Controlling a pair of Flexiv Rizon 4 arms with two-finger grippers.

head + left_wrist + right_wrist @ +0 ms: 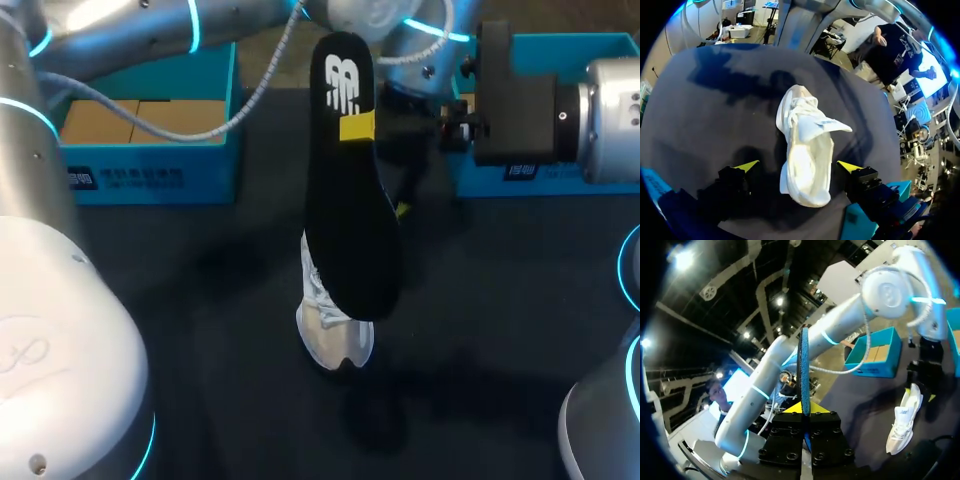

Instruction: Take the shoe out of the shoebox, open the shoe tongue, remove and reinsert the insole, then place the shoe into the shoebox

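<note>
Where the right gripper shows in its own wrist view, its fingers are pinched almost together on the black insole, one on each face. The insole stands upright and edge-on, straight ahead of the tips. The left gripper is spread wide with nothing held. The white shoe lies on the dark table below and between its fingers, apart from both tips, with the tongue folded out of the opening.

Bare table lies on both sides of the left gripper and ahead of it, past the shoe's toe. A blue shoebox sits well off to the left gripper's side at the table's far edge. A second blue box sits just behind the right gripper's body.

Only the head view gives the insole's broad face, held in the air above the shoe and covering all but its toe end. Both wrist views show the whole shoe and its opening. The right wrist view shows the shoe small, well ahead of and beside its fingers.
</note>
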